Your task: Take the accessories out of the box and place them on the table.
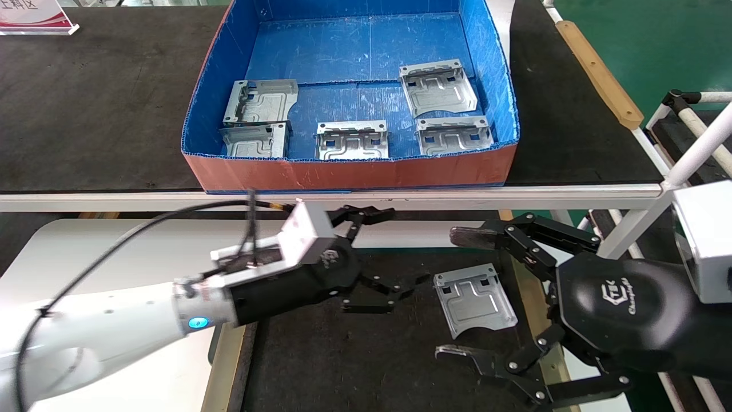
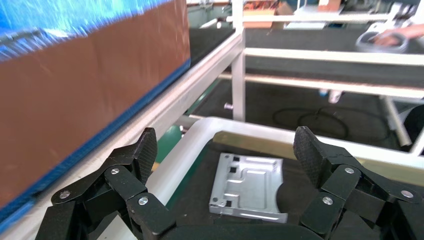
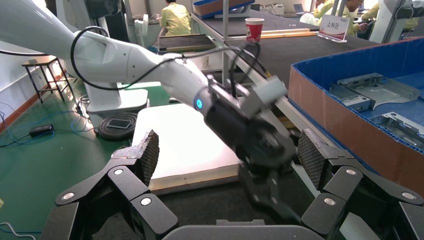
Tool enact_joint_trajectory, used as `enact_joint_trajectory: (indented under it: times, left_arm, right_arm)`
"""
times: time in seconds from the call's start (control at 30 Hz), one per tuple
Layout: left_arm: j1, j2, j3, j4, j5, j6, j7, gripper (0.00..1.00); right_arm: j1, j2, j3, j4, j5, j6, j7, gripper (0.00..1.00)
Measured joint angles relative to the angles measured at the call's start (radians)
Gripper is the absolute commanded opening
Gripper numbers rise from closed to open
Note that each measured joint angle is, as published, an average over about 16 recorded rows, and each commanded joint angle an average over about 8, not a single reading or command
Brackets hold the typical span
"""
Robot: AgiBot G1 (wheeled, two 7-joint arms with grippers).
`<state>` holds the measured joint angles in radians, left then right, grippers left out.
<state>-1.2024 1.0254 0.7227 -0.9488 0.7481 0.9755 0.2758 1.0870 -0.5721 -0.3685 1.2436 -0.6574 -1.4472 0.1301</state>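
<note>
The blue box (image 1: 354, 171) with an orange-red front wall stands on the black bench and holds several silver-grey accessories, such as one at the back left (image 1: 263, 102) and one at the front middle (image 1: 352, 140). One accessory (image 1: 473, 298) lies flat on the dark mat (image 1: 343, 355) of the white table (image 1: 114, 246); it also shows in the left wrist view (image 2: 248, 187). My left gripper (image 1: 389, 252) is open and empty, just left of that accessory and below the box front. My right gripper (image 1: 457, 294) is open and empty, its fingers spread on either side of that accessory.
The bench's white front rail (image 1: 400, 197) runs between box and table. A tan wooden strip (image 1: 600, 74) and white tube frame (image 1: 697, 149) stand at the right. A sign (image 1: 34, 17) sits at the bench's far left. People work in the background (image 3: 175, 17).
</note>
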Motion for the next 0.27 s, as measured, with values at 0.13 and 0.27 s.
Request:
enact_joint_trajectory:
  times: [0.13, 0.27]
  left_arm:
    - [0.010, -0.032, -0.034, -0.026, -0.001, 0.040, -0.036, 1.00]
    - [0.018, -0.057, -0.061, -0.046, -0.002, 0.072, -0.064, 1.00]
  right_arm:
    - [0.000, 0.000, 0.000, 0.000, 0.000, 0.000, 0.000, 1.00]
    - [0.000, 0.000, 0.000, 0.000, 0.000, 0.000, 0.000, 1.00]
